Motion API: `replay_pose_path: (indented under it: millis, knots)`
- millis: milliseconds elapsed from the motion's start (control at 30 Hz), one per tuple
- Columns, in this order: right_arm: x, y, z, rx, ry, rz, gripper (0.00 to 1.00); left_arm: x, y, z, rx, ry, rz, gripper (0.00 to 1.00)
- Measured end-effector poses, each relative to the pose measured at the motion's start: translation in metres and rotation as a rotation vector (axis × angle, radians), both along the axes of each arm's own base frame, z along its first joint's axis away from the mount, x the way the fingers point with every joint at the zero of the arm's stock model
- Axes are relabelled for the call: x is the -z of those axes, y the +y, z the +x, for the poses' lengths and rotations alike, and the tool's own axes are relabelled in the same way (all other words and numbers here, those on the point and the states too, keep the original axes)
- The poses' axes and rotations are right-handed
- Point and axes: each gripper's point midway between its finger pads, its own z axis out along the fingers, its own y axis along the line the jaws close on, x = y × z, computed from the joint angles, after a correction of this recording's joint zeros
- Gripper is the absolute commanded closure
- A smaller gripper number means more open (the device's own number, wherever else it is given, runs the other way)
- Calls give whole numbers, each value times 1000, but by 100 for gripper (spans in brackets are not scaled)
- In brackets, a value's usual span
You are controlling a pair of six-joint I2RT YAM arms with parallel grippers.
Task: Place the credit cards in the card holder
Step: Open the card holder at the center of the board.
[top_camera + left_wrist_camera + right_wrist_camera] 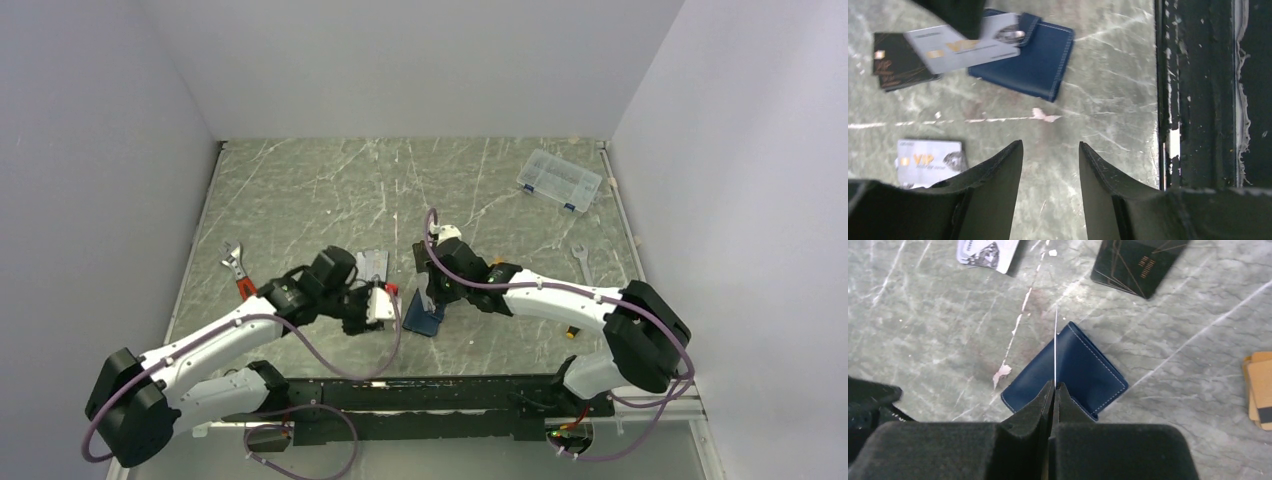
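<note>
Navy card holder lies flat on the marbled table. Just above it, the right gripper pinches a silver credit card. Its own camera shows only the card's edge, while the left wrist view shows its face. Beside the holder the left gripper hovers with its jaws spread. A second silver card and a black card lie near.

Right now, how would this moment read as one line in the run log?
left gripper: open, empty | right gripper: shut on silver card, over wallet | wallet: folded | silver card: not yet in
</note>
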Motion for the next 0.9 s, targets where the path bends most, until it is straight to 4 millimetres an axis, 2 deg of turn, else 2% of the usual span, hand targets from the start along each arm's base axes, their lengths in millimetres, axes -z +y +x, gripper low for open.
replay_pose_path:
  millis: [133, 333, 667, 900]
  knots:
    - [0, -8, 4, 39, -25, -31, 100, 26, -11, -18, 91, -56, 34, 48]
    - [-9, -18, 6, 80, -66, -29, 100, 47, -36, -13, 104, -76, 77, 46]
    - [6, -44, -6, 129, -56, -53, 100, 47, -66, -13, 109, -168, 60, 37]
    - [10, -50, -12, 142, -46, -44, 100, 55, -72, -13, 108, -210, 74, 37]
